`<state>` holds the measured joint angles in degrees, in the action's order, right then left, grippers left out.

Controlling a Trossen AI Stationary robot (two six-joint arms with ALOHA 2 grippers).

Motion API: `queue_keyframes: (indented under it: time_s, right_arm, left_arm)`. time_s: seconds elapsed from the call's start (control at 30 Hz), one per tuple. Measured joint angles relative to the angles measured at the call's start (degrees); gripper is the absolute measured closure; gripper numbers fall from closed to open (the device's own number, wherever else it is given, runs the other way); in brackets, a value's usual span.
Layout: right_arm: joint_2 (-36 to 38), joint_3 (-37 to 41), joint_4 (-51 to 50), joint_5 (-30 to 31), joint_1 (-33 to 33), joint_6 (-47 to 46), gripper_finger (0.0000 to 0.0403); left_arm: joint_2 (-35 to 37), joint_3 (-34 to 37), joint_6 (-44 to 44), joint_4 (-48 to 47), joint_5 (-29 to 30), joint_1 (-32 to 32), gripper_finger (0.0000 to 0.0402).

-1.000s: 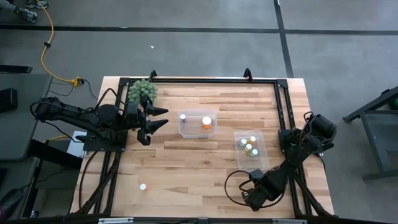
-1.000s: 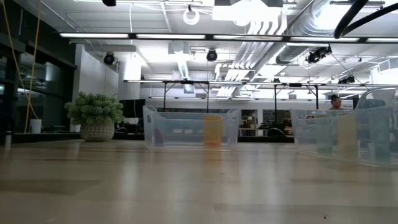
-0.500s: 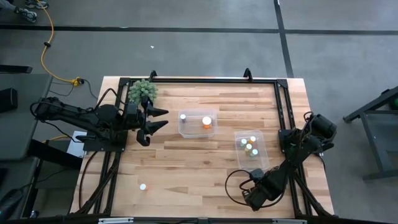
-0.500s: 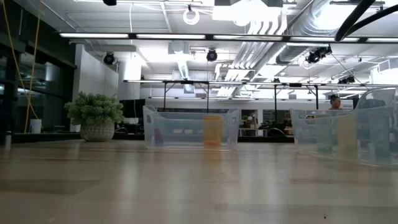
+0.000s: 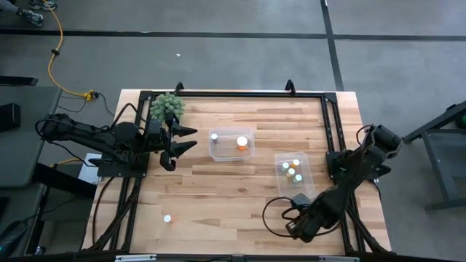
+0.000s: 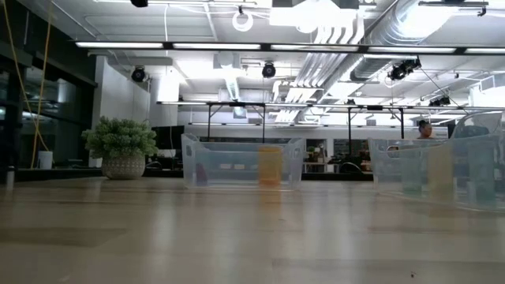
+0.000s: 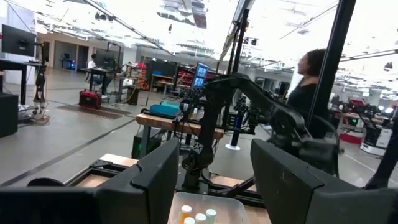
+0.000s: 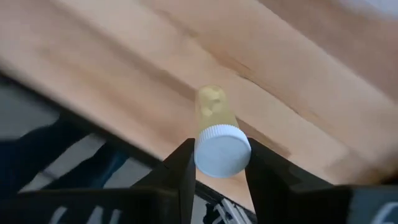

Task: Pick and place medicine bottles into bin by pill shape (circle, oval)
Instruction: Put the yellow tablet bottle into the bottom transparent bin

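Your right wrist view shows a medicine bottle (image 8: pixel 217 140) with a yellowish body and a white round cap, clamped between the right gripper (image 8: pixel 217 163)'s two dark fingers (image 8: pixel 182 167), one pressing on each side of the cap. Its long axis runs away from the camera, cap end nearest the wrist and the bottom pointing out toward the wooden table (image 8: pixel 292 118) below it. From the high view you can place that gripper (image 5: pixel 304 227) near the table's front edge on the right side, low over the wood, though the bottle itself cannot be made out there.

Well apart from it, near the front left of the table, a lone bottle (image 5: pixel 167 217) stands with its white cap up. In the right clear tub (image 5: pixel 309 175) you have a cluster of capped bottles (image 5: pixel 292 169), orange and green bodies, standing upright. The middle clear tub (image 5: pixel 250 151) holds an orange-bodied bottle (image 5: pixel 242 142) with a white cap and another white-capped one (image 5: pixel 214 136).

The left gripper (image 5: pixel 183 138) hangs at the back left of the table, just beside the green potted plant (image 5: pixel 167 106), its jaws about half open and holding nothing. In its wrist view you see a person (image 7: pixel 309 81) in dark clothing standing beyond the table frame.

In the low view the plant (image 6: pixel 120 147) and both tubs (image 6: pixel 241 162) sit along the far side of the table.
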<state>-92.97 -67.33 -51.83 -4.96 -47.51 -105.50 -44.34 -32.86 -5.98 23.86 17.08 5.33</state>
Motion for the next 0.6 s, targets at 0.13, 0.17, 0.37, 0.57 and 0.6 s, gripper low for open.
queue_keyframes:
  time_s: [0.13, 0.17, 0.37, 0.57, 0.6]
  right_arm:
    - [5.64, 0.0, 4.49, 7.41, 0.87, 13.91, 0.0303]
    - [7.2, 0.0, 6.6, 9.4, 1.5, 18.76, 0.0303]
    - [13.96, 0.0, 15.26, 15.12, 11.96, 42.79, 0.0304]
    - [14.98, 0.0, 26.69, 17.97, 26.71, 68.09, 0.0304]
    - [14.86, 0.0, 29.41, 17.33, 29.03, 71.82, 0.0304]
  left_arm:
    - [0.0, 0.0, -0.86, 0.0, 0.0, 0.01, 0.0214]
    - [0.01, 0.0, -1.44, 0.0, 0.0, 0.01, 0.0214]
    - [0.0, 0.0, -8.97, 0.0, -3.99, -0.01, 0.0214]
    - [0.01, 0.0, -17.12, 0.0, -8.38, 0.01, 0.0214]
    - [0.02, 0.0, -17.32, -0.02, -8.51, 0.01, 0.0214]
